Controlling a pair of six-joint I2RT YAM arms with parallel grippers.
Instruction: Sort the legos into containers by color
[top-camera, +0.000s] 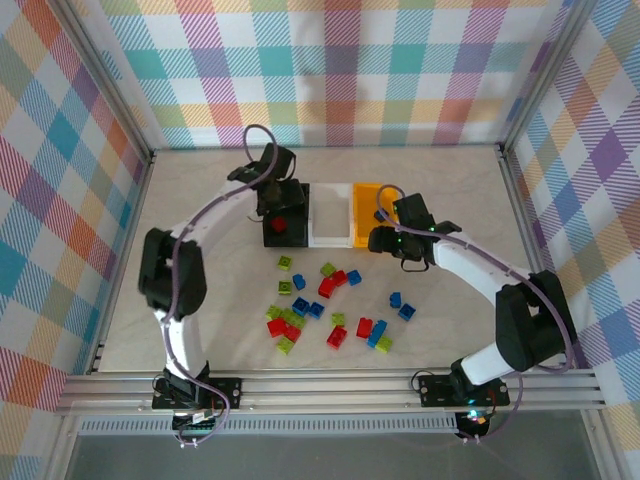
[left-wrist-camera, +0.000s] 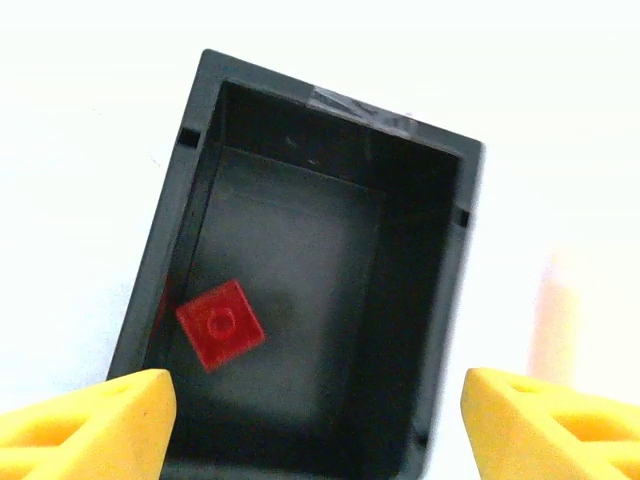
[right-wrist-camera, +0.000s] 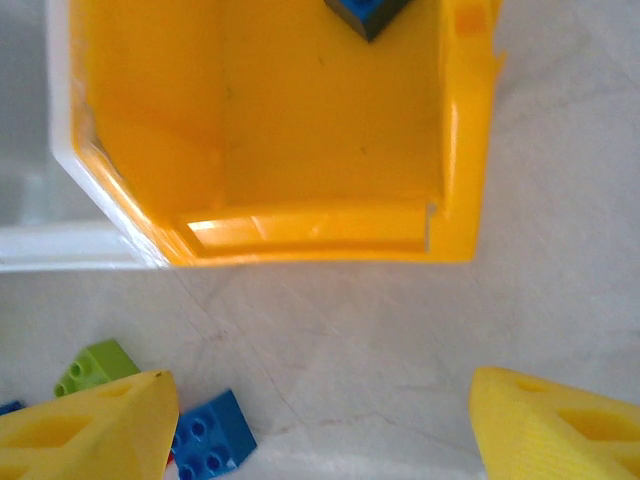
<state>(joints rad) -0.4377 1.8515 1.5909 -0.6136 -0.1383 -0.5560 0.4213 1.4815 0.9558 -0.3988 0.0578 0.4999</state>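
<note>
**Both tools stand open at the bins, one brick in each end bin**

The left tool (top-camera: 281, 207) hangs over the black bin (top-camera: 283, 240), the leftmost of three bins set in a row at the middle of the bench (top-camera: 200, 200). In the left wrist view the left tool (left-wrist-camera: 320, 430) has its yellow fingers (left-wrist-camera: 95, 425) spread wide with nothing between them. The black bin (left-wrist-camera: 440, 300) lies directly below. A single red brick (left-wrist-camera: 220, 325) rests flat on its floor, hollow underside up. It sits near the bin's left wall, just ahead of the left finger and apart from it. From above, the same red brick (top-camera: 283, 224) shows inside the bin.

The white bin (top-camera: 328, 232) touches the black one on its right, and the orange-yellow bin (top-camera: 365, 215) comes next.

The right tool (top-camera: 386, 216) sits at the orange-yellow bin's right side. In its wrist view the right tool (right-wrist-camera: 325, 430) is spread wide and grips nothing, its fingers (right-wrist-camera: 560, 420) over bare bench (right-wrist-camera: 400, 330). The orange-yellow bin (right-wrist-camera: 300, 130) lies ahead of the fingers. A blue brick (right-wrist-camera: 368, 12) shows at the bin's far end, cut by the picture's edge. A lime green brick (right-wrist-camera: 95, 365) and a second blue brick (right-wrist-camera: 212, 432) lie on the bench just beside the left finger.

The loose bricks (top-camera: 315, 310), red, blue and lime green, are scattered on the bench nearer than the bins, between the two arms.
</note>
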